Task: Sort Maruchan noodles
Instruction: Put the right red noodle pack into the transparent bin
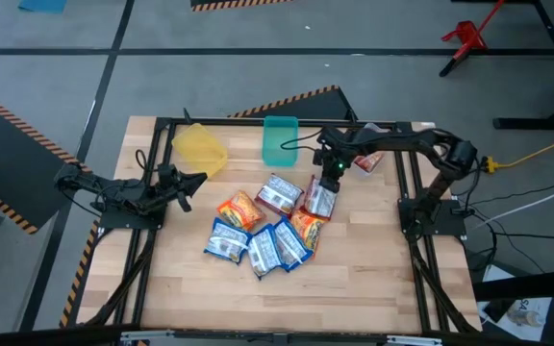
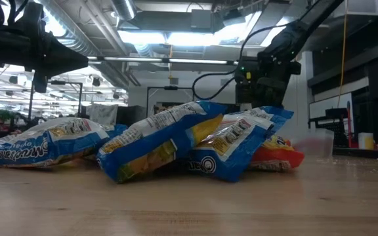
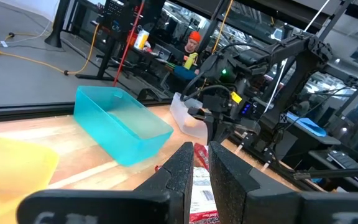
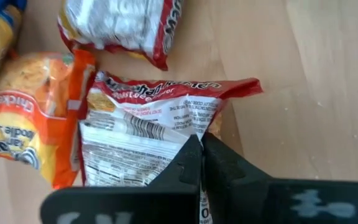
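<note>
Several Maruchan noodle packets point(image 1: 263, 226), blue-and-white, orange and red-and-silver, lie heaped on the wooden table's middle. My right gripper point(image 1: 328, 180) reaches down from the far right and is shut on a red-and-silver packet point(image 4: 148, 140) at the heap's far right. An orange packet point(image 4: 33, 118) lies beside that packet and another red-and-silver one point(image 4: 123, 28) lies beyond it. My left gripper point(image 1: 188, 188) waits level at the table's left, its fingers point(image 3: 182, 171) a narrow gap apart, touching nothing. My right gripper pinches the red-and-silver packet's edge point(image 4: 211, 127) on its far right side between its two fingers. The fingers slant down from the table's far right. That edge looks raised off the wood, while the packet's opposite side stays down next to the orange packet.
A yellow bin point(image 1: 198, 149) and a teal bin point(image 1: 279, 139) stand at the far edge. A clear bin point(image 1: 371, 160) with a red packet in it sits at the far right, under the right arm. Bare wood lies along the near edge.
</note>
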Controlling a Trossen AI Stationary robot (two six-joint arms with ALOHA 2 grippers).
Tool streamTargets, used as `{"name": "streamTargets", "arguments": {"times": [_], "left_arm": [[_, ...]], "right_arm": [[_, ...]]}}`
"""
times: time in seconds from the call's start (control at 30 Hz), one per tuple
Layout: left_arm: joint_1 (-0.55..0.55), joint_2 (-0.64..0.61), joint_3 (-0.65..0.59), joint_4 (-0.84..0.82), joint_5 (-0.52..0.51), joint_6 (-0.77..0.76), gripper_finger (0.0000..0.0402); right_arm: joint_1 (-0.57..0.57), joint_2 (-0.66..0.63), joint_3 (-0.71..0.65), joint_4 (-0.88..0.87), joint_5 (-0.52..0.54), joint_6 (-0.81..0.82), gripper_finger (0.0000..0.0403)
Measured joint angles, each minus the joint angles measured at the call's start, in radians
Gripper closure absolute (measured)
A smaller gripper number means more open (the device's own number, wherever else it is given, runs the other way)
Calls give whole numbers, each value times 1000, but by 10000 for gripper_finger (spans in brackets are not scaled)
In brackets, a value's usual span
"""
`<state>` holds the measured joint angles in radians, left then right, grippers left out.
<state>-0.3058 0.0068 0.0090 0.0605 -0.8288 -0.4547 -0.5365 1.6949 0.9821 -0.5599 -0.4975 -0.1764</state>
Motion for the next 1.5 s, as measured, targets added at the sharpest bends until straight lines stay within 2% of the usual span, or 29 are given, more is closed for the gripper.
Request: {"name": "streamTargets", "arguments": {"times": [0.33,0.77,0.83,1.1,1.2,1.3,1.37,1.43,1.5], "left_arm": [[0,0,0,0,1,20,357],[0,0,0,0,3,21,357],[0,0,0,0,3,21,357],[0,0,0,0,3,21,357],[0,0,0,0,3,21,357],[0,0,0,0,3,21,357],[0,0,0,0,3,21,357],[0,0,0,0,3,21,357],[0,0,0,0,3,21,357]], "right_arm": [[-10,-135,2,-35,46,45,403],[-94,-339,2,-126,116,131,403],[-95,-368,2,-144,151,150,403],[-95,-482,3,-246,401,237,403],[-95,-517,3,-255,454,256,403],[-92,-541,3,-253,450,279,402],[-91,-540,3,-259,395,272,395],[-73,-534,3,-281,348,216,377],[-30,-515,3,-281,360,153,346]]}}
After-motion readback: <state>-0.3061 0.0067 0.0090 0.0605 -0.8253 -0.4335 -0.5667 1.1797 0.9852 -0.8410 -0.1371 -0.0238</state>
